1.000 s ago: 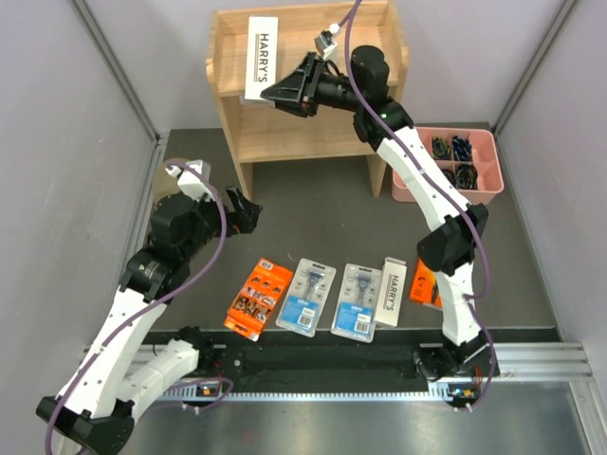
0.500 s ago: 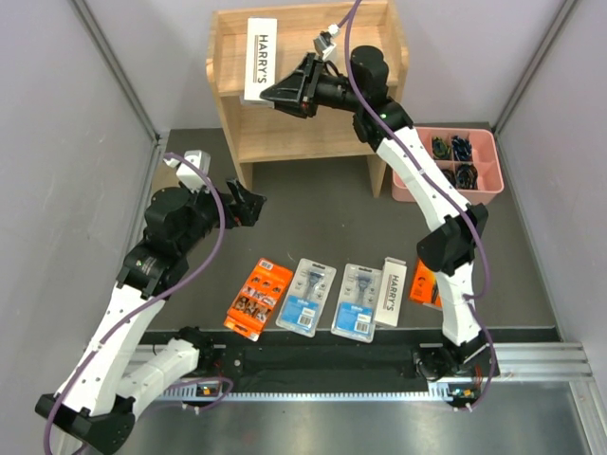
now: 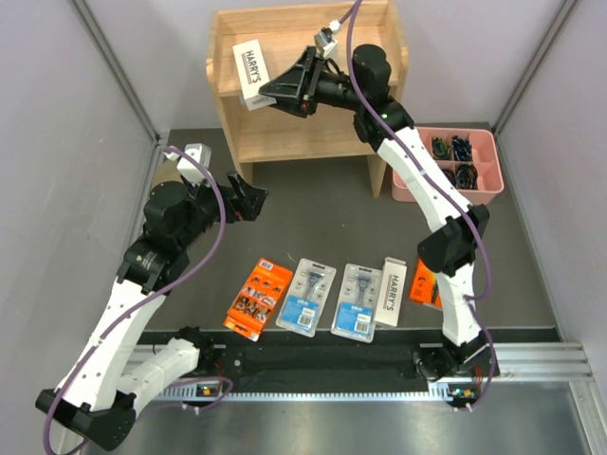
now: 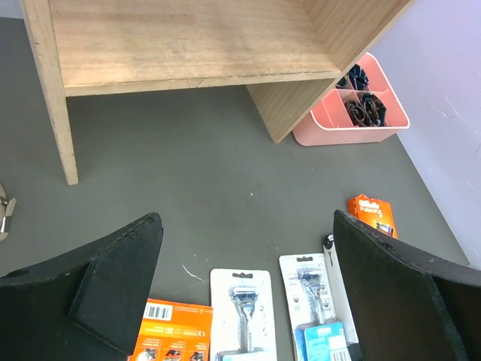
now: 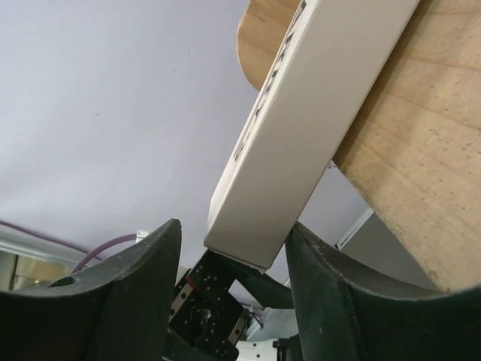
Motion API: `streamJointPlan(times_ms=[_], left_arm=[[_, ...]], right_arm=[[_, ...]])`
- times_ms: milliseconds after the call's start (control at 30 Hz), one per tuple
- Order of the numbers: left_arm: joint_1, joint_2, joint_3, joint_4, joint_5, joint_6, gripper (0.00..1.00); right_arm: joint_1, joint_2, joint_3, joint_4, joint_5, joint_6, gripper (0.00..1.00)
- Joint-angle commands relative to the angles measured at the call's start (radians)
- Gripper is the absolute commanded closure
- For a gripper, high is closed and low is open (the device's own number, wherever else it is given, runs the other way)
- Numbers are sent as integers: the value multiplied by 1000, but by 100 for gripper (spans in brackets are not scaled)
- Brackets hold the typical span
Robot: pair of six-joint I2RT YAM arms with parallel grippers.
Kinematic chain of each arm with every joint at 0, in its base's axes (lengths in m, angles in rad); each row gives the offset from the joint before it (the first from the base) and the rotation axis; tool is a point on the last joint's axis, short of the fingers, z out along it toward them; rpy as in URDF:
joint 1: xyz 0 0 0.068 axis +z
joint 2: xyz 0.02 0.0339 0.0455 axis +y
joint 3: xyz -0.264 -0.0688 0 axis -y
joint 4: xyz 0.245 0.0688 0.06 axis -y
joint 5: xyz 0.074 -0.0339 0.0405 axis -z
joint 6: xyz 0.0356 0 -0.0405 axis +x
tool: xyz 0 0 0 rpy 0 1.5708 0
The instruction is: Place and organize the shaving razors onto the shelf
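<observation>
A row of razor packs [image 3: 306, 296] lies on the dark grey table [image 3: 322, 227]. Over them the left gripper [image 3: 248, 201] hangs wide open, empty. Farther back, between lilac walls [image 3: 76, 142], is the shelf [image 3: 285, 137]. The white HARRY'S box [image 3: 250, 71] on top has tipped leftward since a second ago, and the right gripper [image 3: 267, 95] has loosened, one finger clear.

Dark table [image 3: 322, 218] bears shelf [image 3: 303, 133], pink tray [image 3: 474, 194], five razor packs [image 3: 306, 297].

overhead view, wrist close-ups, shelf [image 3: 294, 133] shared
</observation>
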Motion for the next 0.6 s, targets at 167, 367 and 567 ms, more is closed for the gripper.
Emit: streamJointPlan(times_ms=[167, 367, 567], left_arm=[[3, 59, 113, 140, 73, 4, 5], [3, 174, 234, 218, 159, -3, 32], [3, 311, 372, 243, 297, 0, 55]], right_arm=[[-3, -64, -28, -8, 14, -6, 32], [-4, -117, -82, -46, 56, -66, 12], [-4, -123, -92, -61, 53, -75, 9]])
